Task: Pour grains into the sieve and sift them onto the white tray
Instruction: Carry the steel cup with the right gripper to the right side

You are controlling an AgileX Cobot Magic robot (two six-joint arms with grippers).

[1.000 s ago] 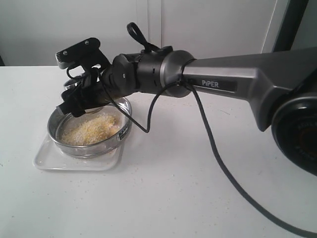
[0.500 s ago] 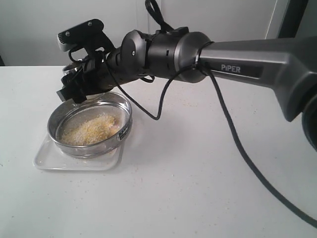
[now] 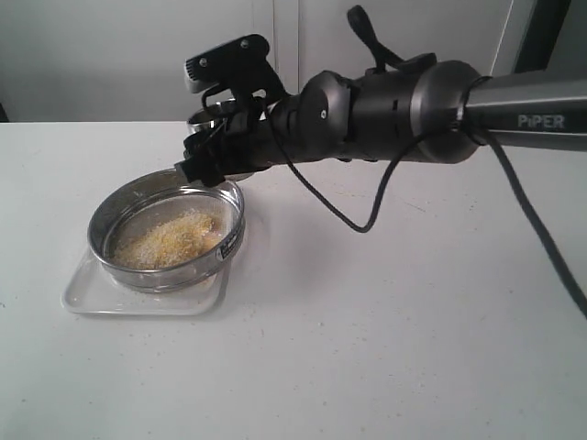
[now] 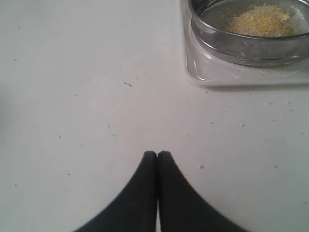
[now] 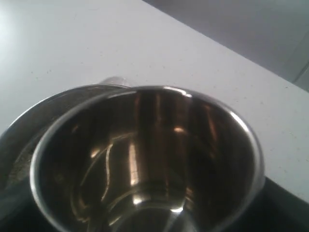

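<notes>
White matte table [image 3: 367, 348], flecked with fine specks and one small dark mark [image 4: 127, 84]. Steel cup [image 5: 145, 159] up off the table, left of middle, toward the far side; polished inside, streaked with brownish reflections, rim bright. Beyond the far edge, pale grey wall [image 3: 119, 55] with a vertical seam [image 3: 274, 46]. Dark upright post [image 3: 543, 41] at far right.

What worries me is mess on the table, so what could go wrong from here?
1. The steel cup hangs close above the sieve's far rim; a low move could knock the sieve askew.
2. The sieve nearly covers the white tray, so shaking may send grains past its rim; specks lie on the table beside it.
</notes>
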